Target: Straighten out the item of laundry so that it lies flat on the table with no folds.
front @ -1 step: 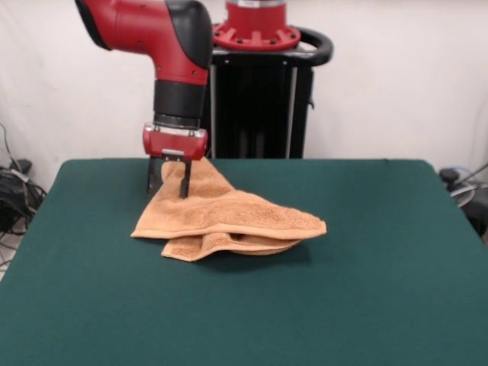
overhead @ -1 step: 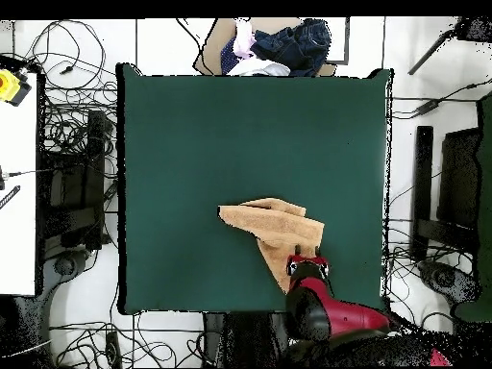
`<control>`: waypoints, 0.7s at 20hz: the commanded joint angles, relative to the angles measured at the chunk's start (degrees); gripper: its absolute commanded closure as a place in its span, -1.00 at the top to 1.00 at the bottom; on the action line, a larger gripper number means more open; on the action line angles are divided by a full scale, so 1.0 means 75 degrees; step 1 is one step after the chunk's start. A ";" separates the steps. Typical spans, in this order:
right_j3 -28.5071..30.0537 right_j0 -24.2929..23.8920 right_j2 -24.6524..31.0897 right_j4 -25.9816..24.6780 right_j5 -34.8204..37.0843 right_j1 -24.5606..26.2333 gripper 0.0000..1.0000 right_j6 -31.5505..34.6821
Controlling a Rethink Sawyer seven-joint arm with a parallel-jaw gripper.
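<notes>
1. Towel (front @ -1 step: 229, 216), orange-tan terry, lies crumpled on the green tabletop (front @ -1 step: 366, 290), left of centre and toward the far edge as seen from the front.
2. It is not flat. A top layer drapes over a lower layer, and a folded flap pokes out along the near edge. The right end comes to a blunt corner.
3. The far left corner of the towel lies on the table behind the end effector (front @ -1 step: 169, 179).
4. The end effector has a red body with two dark fingers (front @ -1 step: 153, 175) pointing straight down, a wide gap between them. The far towel corner lies behind the fingers in the front view; from the front I cannot tell whether the fingers are touching the cloth.
5. Overhead, the towel (overhead @ -1 step: 274, 226) spreads as a rough wedge, and the end effector (overhead @ -1 step: 307, 256) stands over its corner nearest the robot base. Both fingertips show there.
6. The red and black arm (front @ -1 step: 164, 38) comes down from the upper left in the front view, with its last link upright above the towel's corner.
7. Around the tabletop, cables (overhead @ -1 step: 67, 115) lie tangled on the floor.
</notes>
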 commanded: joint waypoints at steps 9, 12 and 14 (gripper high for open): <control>-0.0484 0.0050 0.0306 -0.0006 0.0288 0.0475 1.00 0.1163; -0.0757 -0.0020 0.0370 -0.0018 0.0224 0.0747 1.00 0.1133; -0.0924 -0.0047 0.0436 -0.0027 0.0166 0.0930 1.00 0.1123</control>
